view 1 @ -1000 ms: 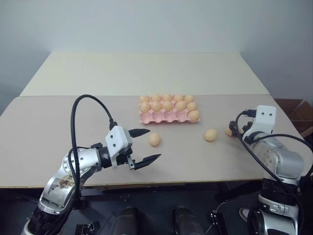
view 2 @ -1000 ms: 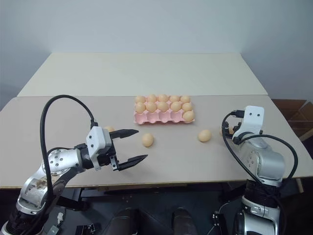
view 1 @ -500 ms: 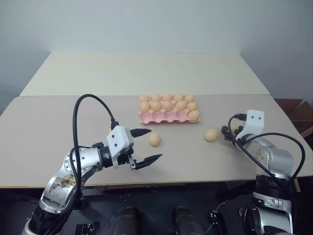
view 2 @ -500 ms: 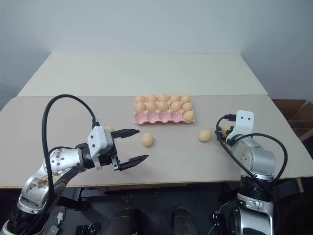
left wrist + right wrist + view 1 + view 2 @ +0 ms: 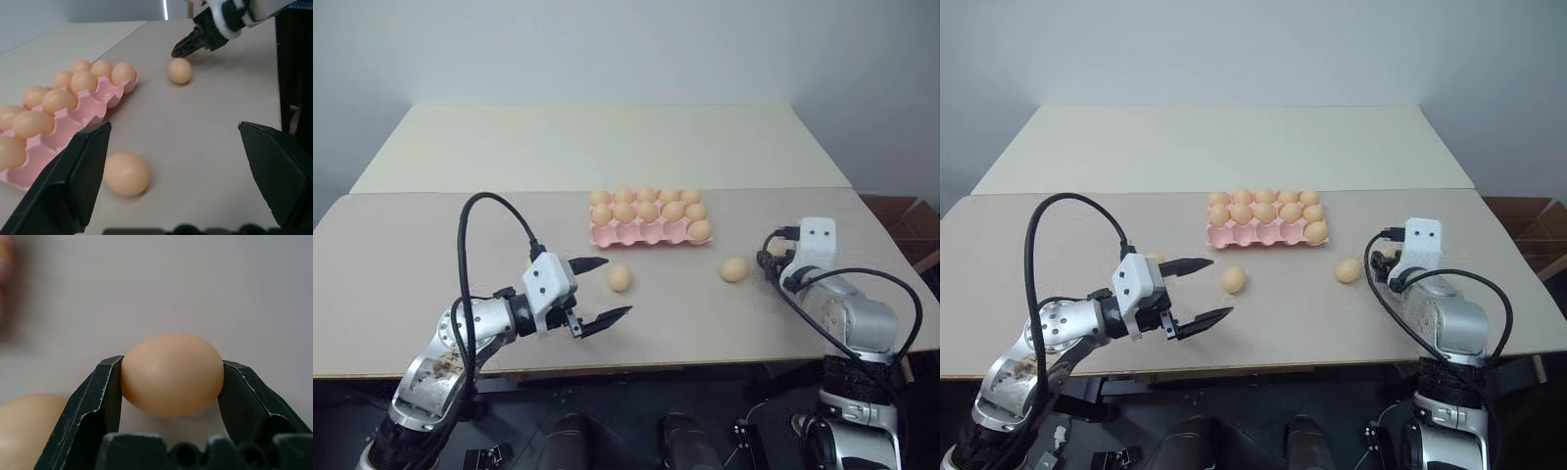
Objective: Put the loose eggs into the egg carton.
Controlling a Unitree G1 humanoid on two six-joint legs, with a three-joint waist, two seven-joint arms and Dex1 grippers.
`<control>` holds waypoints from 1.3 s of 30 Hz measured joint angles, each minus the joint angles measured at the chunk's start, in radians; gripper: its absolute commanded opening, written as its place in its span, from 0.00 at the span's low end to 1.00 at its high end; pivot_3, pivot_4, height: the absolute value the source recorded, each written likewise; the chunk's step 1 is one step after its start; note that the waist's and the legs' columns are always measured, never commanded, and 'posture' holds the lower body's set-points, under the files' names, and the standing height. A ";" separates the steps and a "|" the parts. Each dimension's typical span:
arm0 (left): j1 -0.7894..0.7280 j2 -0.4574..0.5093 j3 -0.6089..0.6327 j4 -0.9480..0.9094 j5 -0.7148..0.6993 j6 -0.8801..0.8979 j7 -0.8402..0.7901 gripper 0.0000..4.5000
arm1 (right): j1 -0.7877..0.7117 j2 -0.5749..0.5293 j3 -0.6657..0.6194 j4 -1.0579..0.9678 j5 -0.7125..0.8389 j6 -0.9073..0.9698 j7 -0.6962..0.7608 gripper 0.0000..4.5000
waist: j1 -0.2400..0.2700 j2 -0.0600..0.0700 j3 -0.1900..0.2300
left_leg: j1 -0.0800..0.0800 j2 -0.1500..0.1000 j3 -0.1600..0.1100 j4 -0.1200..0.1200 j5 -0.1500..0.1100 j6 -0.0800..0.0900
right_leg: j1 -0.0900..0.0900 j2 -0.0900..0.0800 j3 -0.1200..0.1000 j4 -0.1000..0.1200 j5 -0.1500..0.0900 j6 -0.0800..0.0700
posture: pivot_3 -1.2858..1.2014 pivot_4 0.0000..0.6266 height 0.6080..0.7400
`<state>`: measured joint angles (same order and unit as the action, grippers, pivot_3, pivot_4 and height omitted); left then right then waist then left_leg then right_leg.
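surface: beige table (image 5: pixel 431 255) | on it: pink egg carton (image 5: pixel 646 233), three loose eggs (image 5: pixel 620 279) (image 5: pixel 734 269)

Egg (image 5: pixel 172 374) between the right gripper's (image 5: pixel 171 382) jaws: smooth, satin shell. Fingers (image 5: pixel 93 401): matt black plastic, scuffed edges.

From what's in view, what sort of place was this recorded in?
Probably a lab or test room: a bare beige table, a blank pale wall, and a staged pink egg carton with loose eggs.

Both eye views high, looking down over table (image 5: pixel 431 235), sharing egg carton (image 5: pixel 651 233); left wrist cam low beside carton; right wrist cam super close on egg (image 5: pixel 171 374)
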<state>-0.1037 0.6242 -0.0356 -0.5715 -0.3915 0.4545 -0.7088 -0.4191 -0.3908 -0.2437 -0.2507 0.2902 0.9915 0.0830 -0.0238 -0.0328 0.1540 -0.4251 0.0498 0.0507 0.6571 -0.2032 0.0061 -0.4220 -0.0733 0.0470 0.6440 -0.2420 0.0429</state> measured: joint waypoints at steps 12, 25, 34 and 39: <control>0.002 0.006 0.070 -0.072 -0.007 0.228 0.158 1.00 | -0.149 0.134 0.309 -0.004 -0.078 -0.126 0.032 0.60 | 0.001 0.000 0.000 | 0.000 0.000 -0.001 0.000 0.000 0.000 | 0.001 0.000 -0.001 0.000 0.000 0.000 | 0.52 0.24 1.00; 0.023 0.006 0.070 -0.077 -0.003 0.226 0.160 1.00 | -0.220 0.189 0.351 0.293 -0.191 -0.291 0.037 0.68 | 0.005 -0.001 0.000 | -0.001 0.000 -0.001 0.000 0.000 0.000 | 0.000 0.000 -0.002 0.000 0.000 -0.001 | 0.52 0.24 1.00; 0.023 0.006 0.070 -0.078 0.003 0.223 0.160 1.00 | -0.230 0.212 0.346 0.301 -0.192 -0.292 0.052 0.99 | 0.003 -0.001 0.000 | 0.000 0.000 -0.001 0.000 0.000 0.000 | 0.000 0.000 -0.002 0.000 0.000 -0.001 | 0.52 0.24 1.00; 0.026 0.003 0.068 -0.079 0.006 0.216 0.160 1.00 | -0.177 0.194 0.316 0.182 -0.188 -0.295 0.056 0.99 | 0.009 0.000 0.000 | -0.001 0.000 -0.001 0.000 0.000 0.000 | 0.000 -0.001 -0.002 -0.001 0.000 0.000 | 0.52 0.24 1.00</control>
<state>-0.0778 0.6268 0.0320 -0.6504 -0.3857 0.6700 -0.5485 -0.5965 -0.1968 0.0719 -0.0682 0.1024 0.6967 0.1393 -0.0147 -0.0332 0.1543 -0.4263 0.0496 0.0495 0.6567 -0.2033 0.0059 -0.4224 -0.0740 0.0446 0.6433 -0.2418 0.0425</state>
